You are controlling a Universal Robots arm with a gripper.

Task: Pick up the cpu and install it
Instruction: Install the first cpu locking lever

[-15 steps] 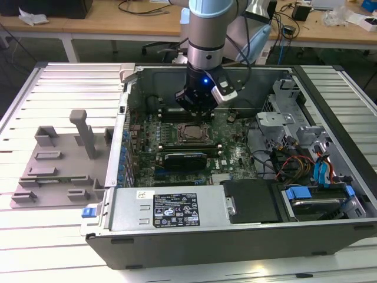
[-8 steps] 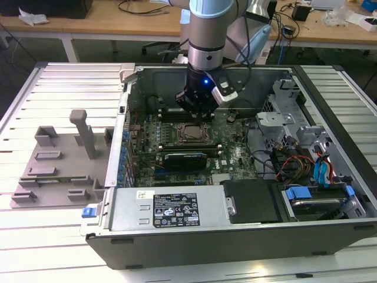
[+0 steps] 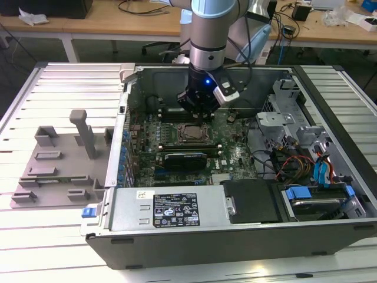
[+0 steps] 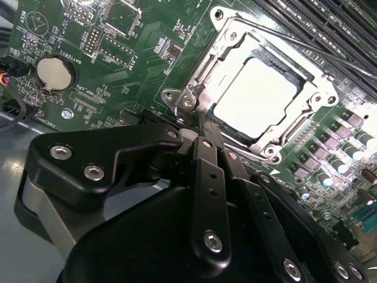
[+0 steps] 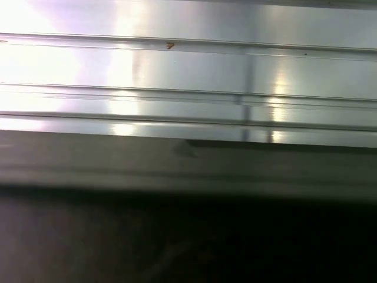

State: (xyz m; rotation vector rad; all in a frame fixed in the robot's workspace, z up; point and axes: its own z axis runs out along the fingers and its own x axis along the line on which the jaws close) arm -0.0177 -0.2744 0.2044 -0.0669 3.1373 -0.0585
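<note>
Cpu (image 4: 254, 99) already sat in socket (image 4: 197, 88) on motherboard (image 4: 118, 71); install looked nearly done. Gripper (image 4: 206, 138) hovered just beside socket, fingers (image 4: 207, 154) pinched together, holding nothing.

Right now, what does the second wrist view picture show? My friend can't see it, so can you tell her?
A pale silvery cpu sits inside the metal-framed socket on a green motherboard. The black gripper is in front, close to the socket's edge. A round silver battery sits on the board off to one side.
</note>
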